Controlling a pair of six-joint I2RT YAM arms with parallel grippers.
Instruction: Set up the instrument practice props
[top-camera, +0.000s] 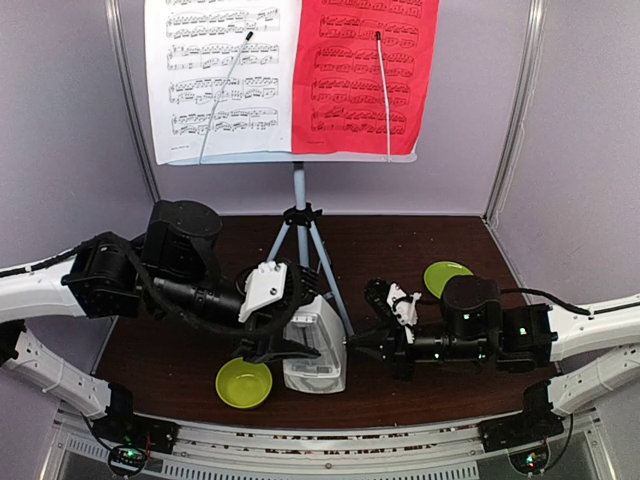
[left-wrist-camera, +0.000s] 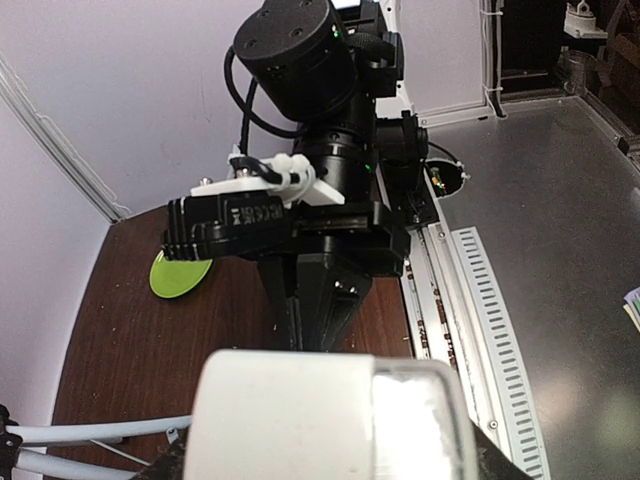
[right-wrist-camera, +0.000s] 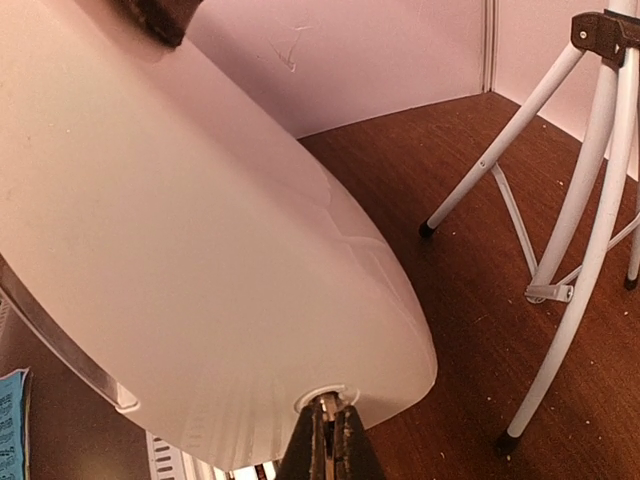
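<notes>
Lime-green bowl (top-camera: 244, 383) sits lowest in the overhead view, just left of the cream metronome (top-camera: 318, 352) and down on the table, well below its base. The metronome is held up off the table (top-camera: 420, 240), with its broad end towards the near edge and its narrow end pointing at the tripod legs of the music stand (top-camera: 299, 215) behind it. White pages (top-camera: 220, 75) and red pages (top-camera: 365, 70) are already on the stand's shelf. The left gripper (top-camera: 285, 335) is against the metronome's left flank. The right gripper (top-camera: 368, 338) reaches in from its right, with the flat green plate (top-camera: 447, 277) behind that arm.

From the left wrist, the metronome fills the lower frame between dark finger edges at both corners, so these jaws appear clamped on it, though the contact itself is cropped. The right arm faces them from beyond the metronome.

From the right wrist, that arm's jaws are together, their joined tips touching a small round fitting low on the metronome's side. The left arm has the hold, and I judge that any standing or shifting of the metronome turns on it.
</notes>
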